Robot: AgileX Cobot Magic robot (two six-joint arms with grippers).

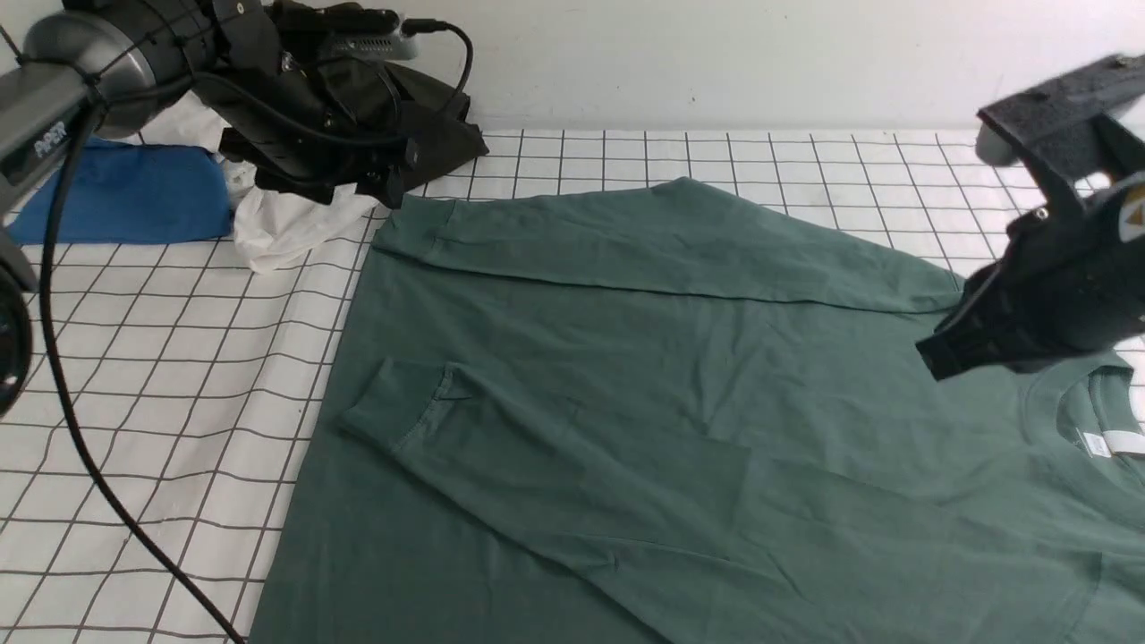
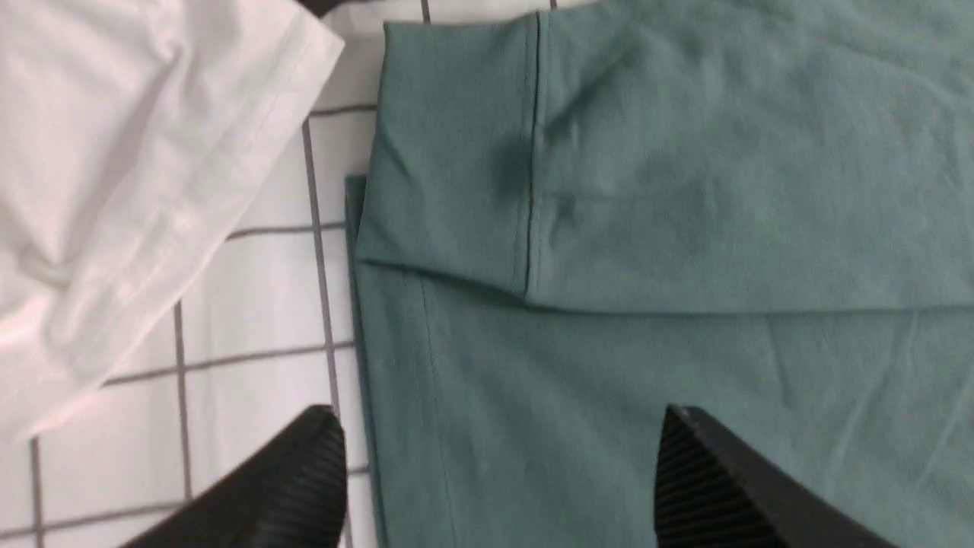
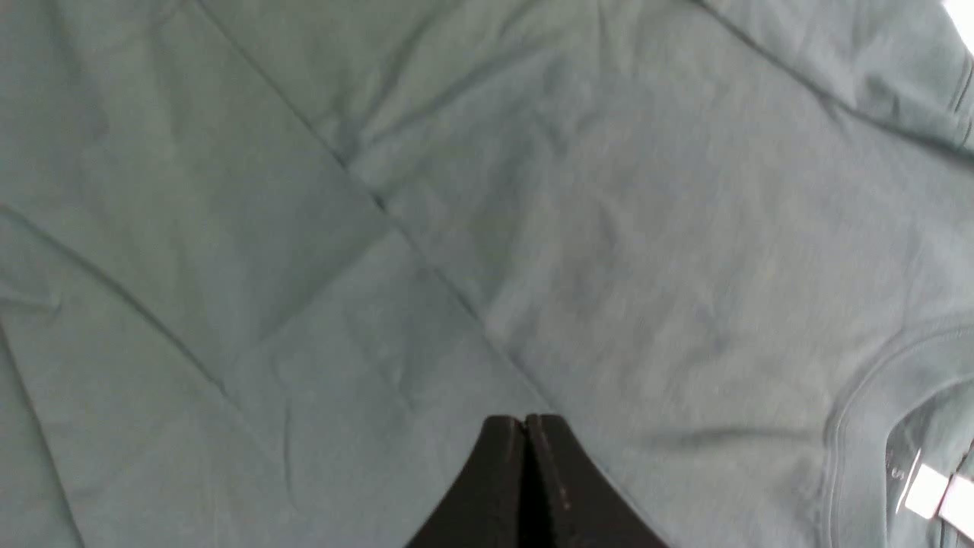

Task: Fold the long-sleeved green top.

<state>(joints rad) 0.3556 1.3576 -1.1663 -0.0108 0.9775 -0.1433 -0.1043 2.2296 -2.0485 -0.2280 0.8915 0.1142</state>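
Our left gripper [image 2: 498,415] hangs wide apart and empty over the far-left corner of the green long-sleeved top [image 1: 626,385]; our right gripper [image 3: 525,426] is pinched together, empty, above it near the neck. We see the sage top lying flat on the gridded cloth [image 1: 179,376], both sleeves [image 1: 626,237] folded across its body, white neck label [image 1: 1096,443] rightward.

A crumpled white garment [image 2: 114,190] lies on the counter's white grid-lined cloth [image 2: 251,411], near the left fingers [image 2: 304,479] but not touching them. Farther left of the fingers sits a blue garment [image 1: 125,201]. Behind them, against the wall [image 1: 716,54], lies a dark garment [image 1: 438,125].
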